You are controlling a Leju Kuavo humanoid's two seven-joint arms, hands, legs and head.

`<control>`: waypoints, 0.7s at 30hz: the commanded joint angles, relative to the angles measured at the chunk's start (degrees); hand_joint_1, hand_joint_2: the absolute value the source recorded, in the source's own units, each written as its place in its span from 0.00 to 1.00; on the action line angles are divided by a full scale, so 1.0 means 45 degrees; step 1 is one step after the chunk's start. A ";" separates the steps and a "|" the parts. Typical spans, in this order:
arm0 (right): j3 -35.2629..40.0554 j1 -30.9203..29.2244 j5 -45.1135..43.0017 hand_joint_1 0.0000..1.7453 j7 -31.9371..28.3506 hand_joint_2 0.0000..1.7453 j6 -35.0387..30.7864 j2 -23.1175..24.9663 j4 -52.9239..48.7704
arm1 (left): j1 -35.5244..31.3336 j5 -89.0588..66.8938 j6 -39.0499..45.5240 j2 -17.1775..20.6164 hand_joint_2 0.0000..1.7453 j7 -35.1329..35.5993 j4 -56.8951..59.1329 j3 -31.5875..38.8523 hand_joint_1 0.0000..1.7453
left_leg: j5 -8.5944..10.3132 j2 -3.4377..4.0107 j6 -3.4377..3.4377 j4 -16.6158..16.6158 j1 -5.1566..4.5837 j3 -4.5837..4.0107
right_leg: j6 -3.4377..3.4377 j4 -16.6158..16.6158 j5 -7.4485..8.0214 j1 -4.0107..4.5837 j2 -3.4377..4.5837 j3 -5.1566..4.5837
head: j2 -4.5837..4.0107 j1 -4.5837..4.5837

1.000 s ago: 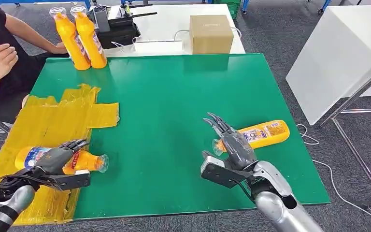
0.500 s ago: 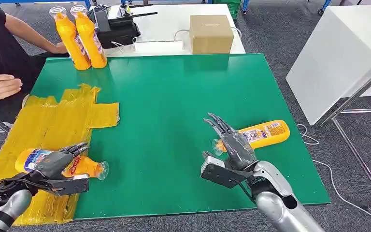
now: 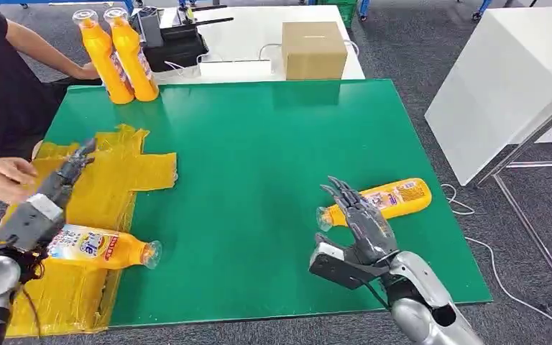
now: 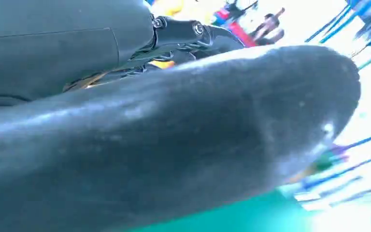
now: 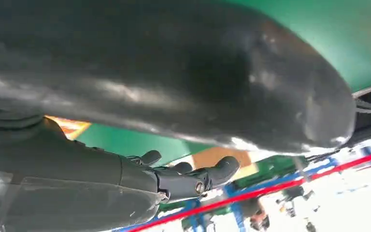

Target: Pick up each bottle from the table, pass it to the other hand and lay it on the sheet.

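While lying on its side across the edge of the yellow sheet (image 3: 79,183), cap end out over the green table (image 3: 259,144), 1 orange bottle (image 3: 97,246) sat free of any grip. Left hand (image 3: 47,198) raised above it, fingers straight and apart, holding nothing. Right hand (image 3: 363,219) hovering with fingers spread, empty, just beside the cap end of a 2nd orange bottle (image 3: 384,199) lying on the table near the right side. 2 more bottles (image 3: 118,54) upright at the far left corner. Cardboard box (image 3: 314,49) on the white table behind. Person's hand (image 3: 3,176) near the sheet's left edge.
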 commanded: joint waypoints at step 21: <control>-0.3788 -0.1770 0.3267 0.00 0.0821 1.00 0.3311 -0.4259 0.5565 | 0.0418 0.2893 -0.1482 -0.3143 0.00 -0.0355 -0.1973 0.0804 0.00 | 0.0010 -0.0007 0.0007 -0.0001 -0.0022 0.0033 | 0.0015 -0.0024 0.0012 -0.0016 -0.0027 0.0041 | 0.0000 -0.0010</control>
